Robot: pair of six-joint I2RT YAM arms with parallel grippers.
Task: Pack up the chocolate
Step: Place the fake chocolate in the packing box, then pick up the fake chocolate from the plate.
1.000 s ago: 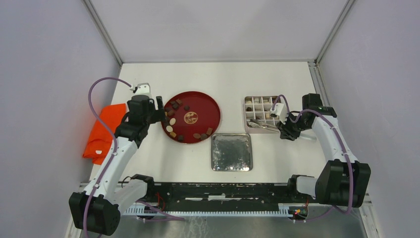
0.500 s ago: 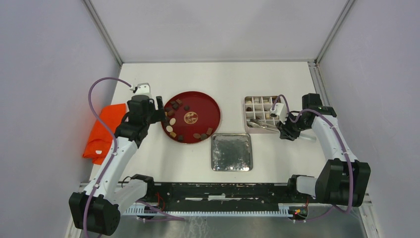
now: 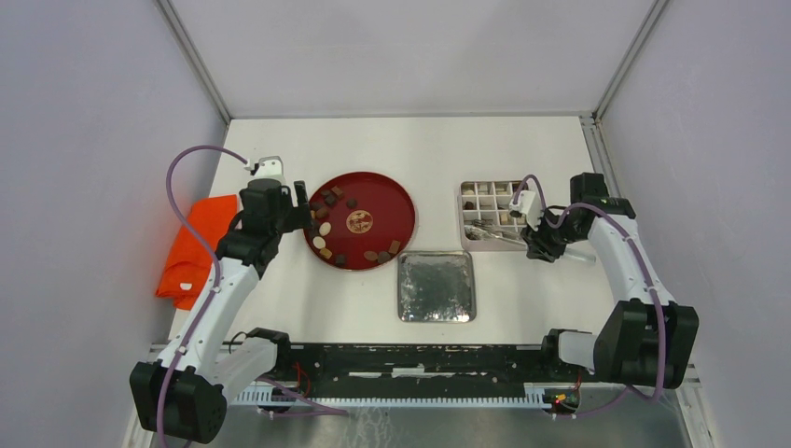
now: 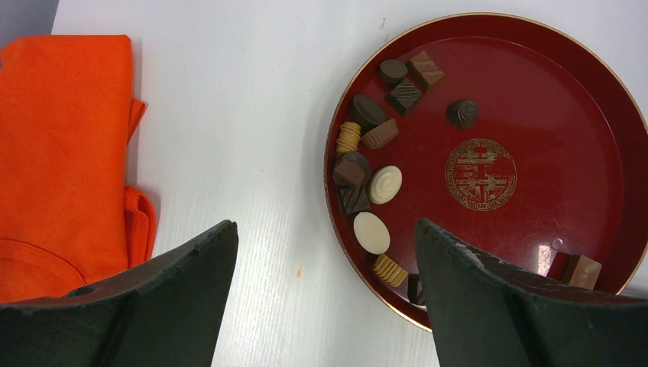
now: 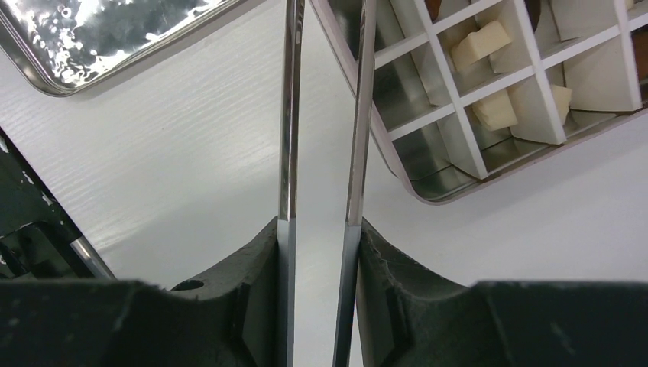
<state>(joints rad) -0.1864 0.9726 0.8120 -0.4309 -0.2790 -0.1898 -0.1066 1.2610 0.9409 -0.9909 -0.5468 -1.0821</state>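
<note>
Several pieces of chocolate (image 3: 325, 229) (image 4: 384, 184), dark, light brown and cream, lie on the left half of the round red plate (image 3: 392, 201) (image 4: 550, 115). My left gripper (image 3: 300, 207) (image 4: 325, 224) hangs open over the plate's left rim, holding nothing. My right gripper (image 3: 534, 241) (image 5: 319, 225) is partly open around metal tongs (image 3: 490, 233) (image 5: 287, 115), whose tips reach over the near edge of the pale grid box (image 3: 492, 201) (image 5: 386, 145). The tong arms stand slightly apart. Cream chocolate (image 5: 480, 44) sits in some compartments.
An orange cloth (image 3: 198, 245) (image 4: 61, 153) lies at the table's left edge. A shiny square metal tray (image 3: 437, 287) (image 5: 99, 30) sits between the plate and the box, near the front. Grey walls close in the table on three sides.
My right gripper has shifted slightly toward the back with the tongs. The left arm has not moved.
</note>
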